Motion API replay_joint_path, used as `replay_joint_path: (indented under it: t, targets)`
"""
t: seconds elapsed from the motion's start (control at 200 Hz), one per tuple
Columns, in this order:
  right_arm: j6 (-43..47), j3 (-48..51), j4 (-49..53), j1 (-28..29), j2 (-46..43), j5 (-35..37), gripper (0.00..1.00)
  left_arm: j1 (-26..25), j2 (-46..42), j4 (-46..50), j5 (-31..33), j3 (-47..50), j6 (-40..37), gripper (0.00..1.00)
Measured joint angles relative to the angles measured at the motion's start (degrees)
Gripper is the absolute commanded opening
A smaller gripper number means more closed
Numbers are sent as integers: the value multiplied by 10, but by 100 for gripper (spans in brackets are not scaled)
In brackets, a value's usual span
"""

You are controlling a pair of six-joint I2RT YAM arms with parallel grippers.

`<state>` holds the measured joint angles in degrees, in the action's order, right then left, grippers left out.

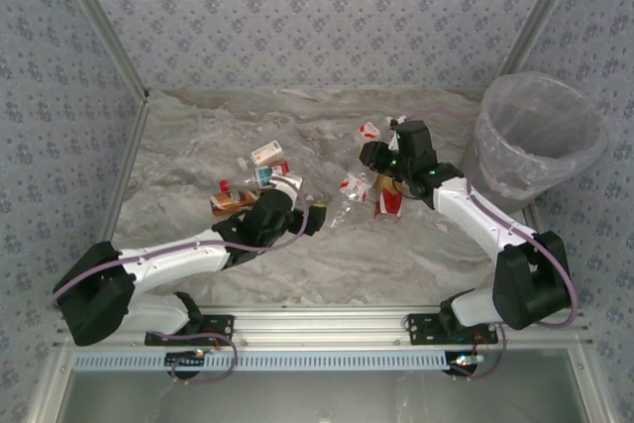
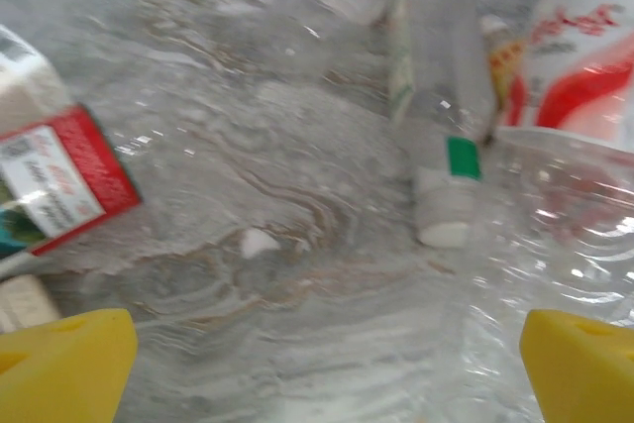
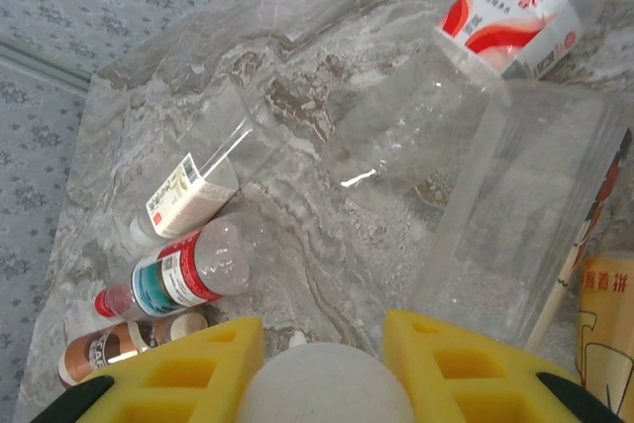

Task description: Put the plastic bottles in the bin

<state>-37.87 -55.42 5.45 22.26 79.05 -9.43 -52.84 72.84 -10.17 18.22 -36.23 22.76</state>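
Note:
Several plastic bottles lie on the marble table. A cluster with a white-labelled bottle and a copper-brown bottle lies left of centre. My left gripper is raised beside it, open. Its yellow fingertips stand wide with bare marble between, and a clear bottle with a white cap lies just ahead to the right. My right gripper is raised over the middle, shut on a bottle's white round cap. The clear bin stands at the back right.
An orange-red bottle and a red-and-white labelled bottle lie under the right arm. Patterned walls close the back and sides. An aluminium rail runs along the near edge.

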Motion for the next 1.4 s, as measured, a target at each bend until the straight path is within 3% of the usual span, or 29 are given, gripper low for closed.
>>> replay_joint_path:
  t: [0.245,0.495,0.915,1.399]
  targets:
    - [30,-30,16,-5,-19,33,0,27,-5,-32,82,1,0,100]
    - [74,-68,48,-29,-66,69,0,45,-18,-57,119,12,-1,99]
    - [139,-88,78,-116,-219,146,0,93,-59,-53,107,35,-2,100]
    - [152,-130,40,-258,-268,213,0,172,-85,-44,28,46,22,100]
